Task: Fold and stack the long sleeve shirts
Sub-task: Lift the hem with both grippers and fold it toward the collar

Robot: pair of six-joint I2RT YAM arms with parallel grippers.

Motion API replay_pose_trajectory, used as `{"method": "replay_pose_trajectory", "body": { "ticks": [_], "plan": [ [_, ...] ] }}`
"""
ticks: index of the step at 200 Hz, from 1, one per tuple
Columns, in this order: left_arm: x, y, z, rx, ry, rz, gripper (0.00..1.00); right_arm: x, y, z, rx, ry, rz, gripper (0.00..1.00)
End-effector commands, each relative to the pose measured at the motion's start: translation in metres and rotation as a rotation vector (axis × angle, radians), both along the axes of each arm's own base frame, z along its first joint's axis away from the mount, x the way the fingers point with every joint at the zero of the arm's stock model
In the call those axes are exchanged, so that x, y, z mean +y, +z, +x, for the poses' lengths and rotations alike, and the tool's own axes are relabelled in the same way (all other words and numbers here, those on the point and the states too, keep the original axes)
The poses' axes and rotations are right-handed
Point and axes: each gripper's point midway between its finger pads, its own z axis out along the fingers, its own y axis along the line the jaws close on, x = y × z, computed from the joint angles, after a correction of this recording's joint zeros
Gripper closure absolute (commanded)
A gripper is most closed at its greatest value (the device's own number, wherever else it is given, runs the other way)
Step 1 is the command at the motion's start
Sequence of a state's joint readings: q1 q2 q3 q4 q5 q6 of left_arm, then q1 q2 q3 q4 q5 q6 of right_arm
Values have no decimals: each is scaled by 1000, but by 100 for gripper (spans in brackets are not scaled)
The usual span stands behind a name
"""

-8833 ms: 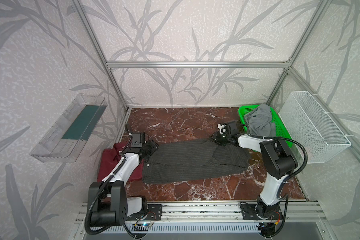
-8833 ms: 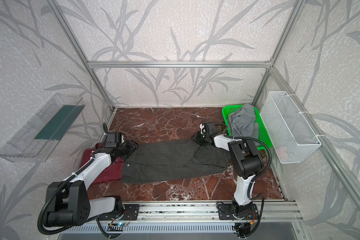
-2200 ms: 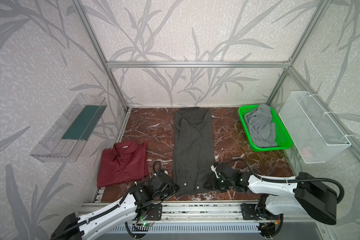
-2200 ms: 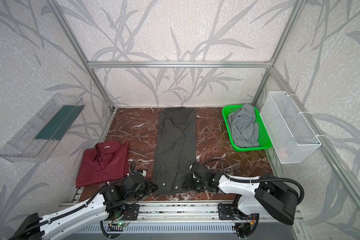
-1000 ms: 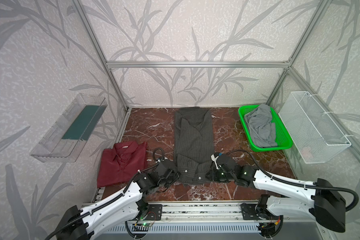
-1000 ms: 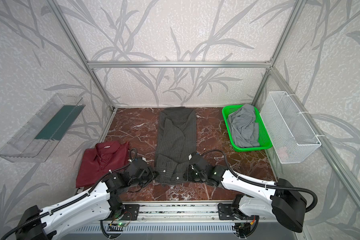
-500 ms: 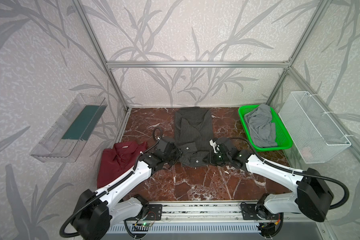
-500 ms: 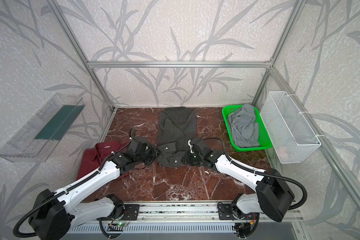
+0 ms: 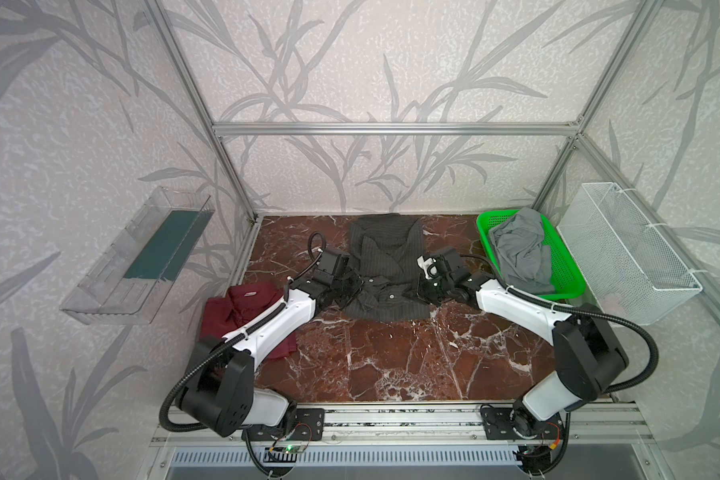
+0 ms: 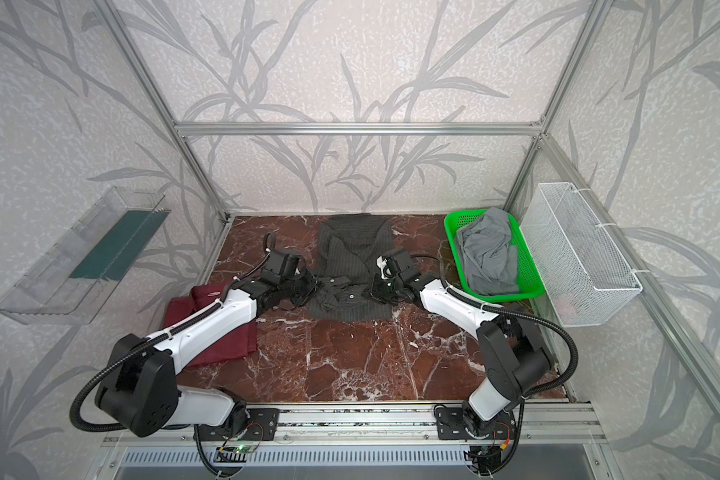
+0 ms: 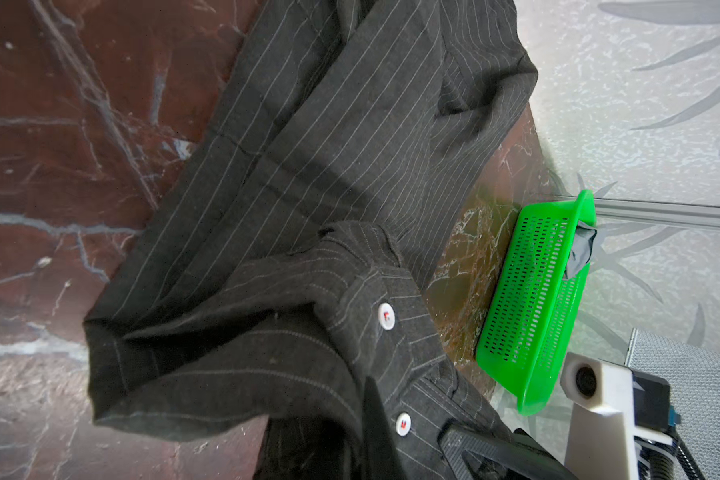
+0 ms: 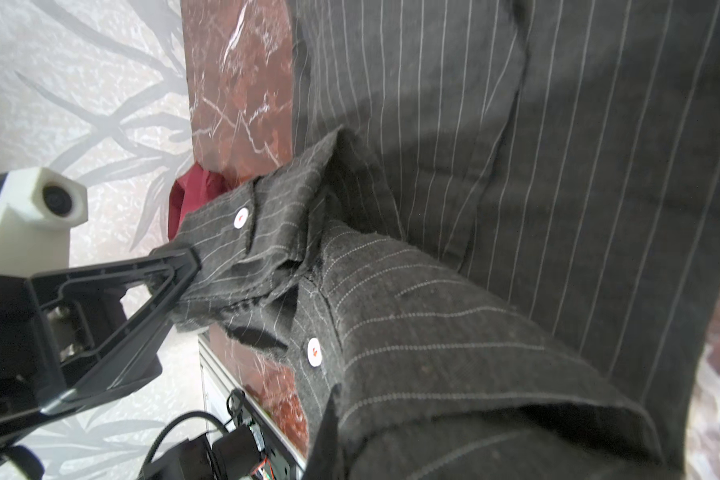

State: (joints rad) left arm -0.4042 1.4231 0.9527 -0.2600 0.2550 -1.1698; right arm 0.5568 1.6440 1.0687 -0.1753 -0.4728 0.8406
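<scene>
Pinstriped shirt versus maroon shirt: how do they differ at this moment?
The pinstriped shirt is charcoal with pale stripes; the maroon shirt is plain. The pinstriped shirt's buttoned end is held up in the shut jaws of left gripper and right gripper; the maroon shirt lies ungripped. Both are collared.

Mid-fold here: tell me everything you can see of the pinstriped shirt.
The pinstriped shirt is charcoal cloth with thin pale stripes, a collar and white buttons. It lies lengthwise at the back centre of the marble table, its buttoned collar end doubled over the rest. The left claw and right claw are each shut on a side of that upper layer, seemingly holding it lifted. It touches neither the maroon shirt nor the green basket.
</scene>
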Motion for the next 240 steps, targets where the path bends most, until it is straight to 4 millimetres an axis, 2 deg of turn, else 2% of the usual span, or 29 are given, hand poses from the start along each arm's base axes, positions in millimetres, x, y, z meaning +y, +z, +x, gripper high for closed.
{"method": "replay_pose_trajectory", "body": {
  "ticks": [1,12,17,30,73,108,140,171,185,206,223,240],
  "plan": [
    [1,11,19,-35,-19,-2,100,8,9,15,-20,24,43,100],
    [1,8,24,-17,-32,10,100,9,11,20,-23,18,58,100],
    [0,8,27,-14,-41,9,100,10,0,23,-4,19,47,100],
    [-1,2,32,2,-47,7,100,8,-4,30,-5,13,24,100],
    [5,-8,49,22,-53,30,100,-1,-10,53,-9,-17,0,99],
    [6,-19,59,59,-59,21,100,0,-17,67,6,-16,-1,98],
    [11,-21,68,57,-56,40,100,-5,-24,79,3,-36,-27,97],
    [8,-32,74,85,-78,45,97,-5,-37,89,26,-46,-26,94],
    [9,-33,77,85,-77,50,91,-7,-43,95,33,-51,-39,93],
    [11,-33,82,85,-77,58,87,-12,-49,101,44,-61,-45,86],
    [13,-32,85,86,-81,66,77,-17,-49,105,48,-75,-53,74],
    [14,-25,91,78,-84,67,73,-19,-44,108,38,-82,-56,64]
  ]
}}
